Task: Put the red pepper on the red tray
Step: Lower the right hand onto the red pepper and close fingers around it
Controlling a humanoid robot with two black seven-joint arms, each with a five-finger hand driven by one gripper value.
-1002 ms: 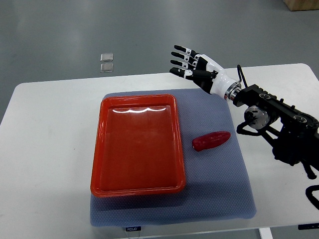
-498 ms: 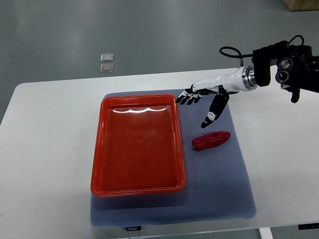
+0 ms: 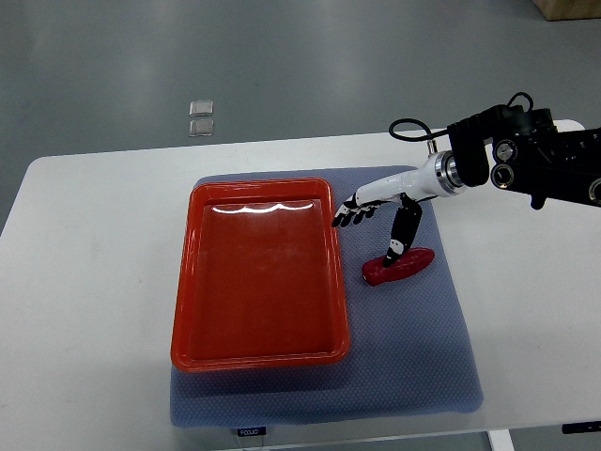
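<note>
A white table [image 3: 94, 282] with rounded corners is seen from steeply above, and most of the picture's lower part is taken up by it. A blue-grey textured mat [image 3: 413, 357] is laid on the table's middle, and its near edge is brought close to the table's front edge. A small dark label [image 3: 249, 432] is fixed at the table's front edge, just below the mat's near left corner; its print is too small to be read. Beyond the table's far edge a grey floor [image 3: 282, 56] is shown. Two small pale square plates [image 3: 201, 116] are set on the floor, one just behind the other. A brown object [image 3: 568, 9] is cut off at the top right corner.
</note>
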